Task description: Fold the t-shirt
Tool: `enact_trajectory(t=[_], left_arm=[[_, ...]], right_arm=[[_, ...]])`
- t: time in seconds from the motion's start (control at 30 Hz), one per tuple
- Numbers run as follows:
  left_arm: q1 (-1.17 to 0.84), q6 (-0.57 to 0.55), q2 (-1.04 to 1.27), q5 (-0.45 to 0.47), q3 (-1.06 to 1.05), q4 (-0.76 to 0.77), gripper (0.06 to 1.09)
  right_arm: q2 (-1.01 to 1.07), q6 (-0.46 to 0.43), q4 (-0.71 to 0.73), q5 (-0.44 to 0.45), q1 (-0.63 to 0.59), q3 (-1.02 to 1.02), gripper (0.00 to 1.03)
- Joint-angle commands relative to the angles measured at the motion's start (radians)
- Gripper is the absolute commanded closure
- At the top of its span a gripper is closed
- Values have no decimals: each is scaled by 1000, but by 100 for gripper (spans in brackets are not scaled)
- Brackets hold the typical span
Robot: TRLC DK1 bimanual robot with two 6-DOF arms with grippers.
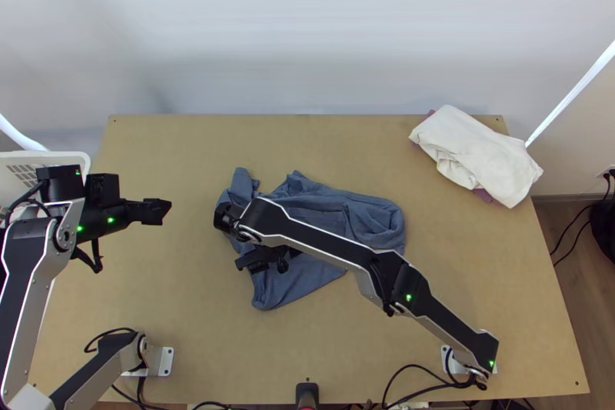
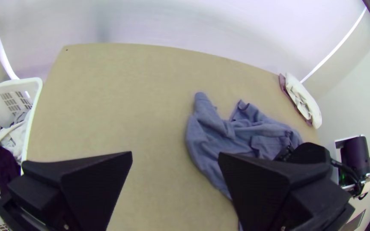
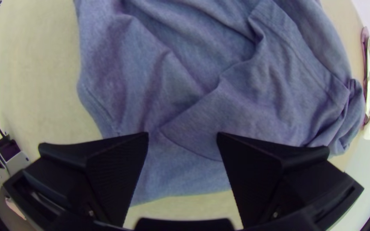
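blue t-shirt rumpled under my open right pincer

on the near half of my light wooden desk (image 1: 207, 348), my right pincer (image 1: 261, 258) is over the near left part of the blue t-shirt (image 1: 377, 219). its two black fingers stand wide apart, with cloth visible below the gap, and they have hold of nothing. whether the tips touch the cloth, i cannot tell. my right arm (image 1: 330, 239) crosses above the shirt, which lies around the middle of the desk, uneven and creased, with layers partly turned over one another. one part points toward the near edge and a narrow, rolled-looking end points away from me.

off to the left, well apart from the shirt, is my left pincer (image 1: 159, 211), above bare wood. it is wide open too, holding nothing.

beyond it, by the desk's left edge, is a white slatted basket (image 2: 34, 81). inside i see white cloth (image 2: 16, 133) and, against it, dark purple cloth (image 2: 3, 163).

farthest off, at the far right corner, a folded white cloth (image 1: 473, 150) lies over a mauve cloth (image 1: 484, 195) whose edges peek out, well apart from both my pincers.
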Motion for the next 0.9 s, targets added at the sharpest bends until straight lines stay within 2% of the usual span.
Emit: enact_trajectory(t=[0.0,0.1,0.2,0.23,0.33,0.5,0.67,0.7,0.73,0.8,0.83,0.87], left_arm=[[12,28,0,14,-17,-2,11],[17,34,2,15,-17,-1,11],[23,40,6,15,-15,-1,11],[26,40,8,15,-12,-1,11],[29,43,11,20,-9,-1,11],[32,45,11,21,-5,-1,11],[32,43,17,30,3,1,11],[32,43,19,33,6,1,11],[32,43,19,33,11,-1,11],[32,42,23,33,20,-1,11],[32,42,25,33,21,-1,11],[32,43,26,33,25,-1,11]], right_arm=[[41,-13,-1,13,9,20,31],[47,-19,2,38,9,20,41],[50,-25,5,50,9,20,47],[50,-31,7,61,9,20,52],[44,-50,7,128,9,20,79],[-2,-65,7,154,-5,15,100],[-68,-60,7,151,-29,3,100],[-77,-59,7,153,-28,3,98],[-81,-59,7,151,-28,3,82],[-84,-59,-10,139,-22,-8,38],[-82,-59,-18,137,-17,-12,27],[-82,-60,-19,137,-13,-15,27]])
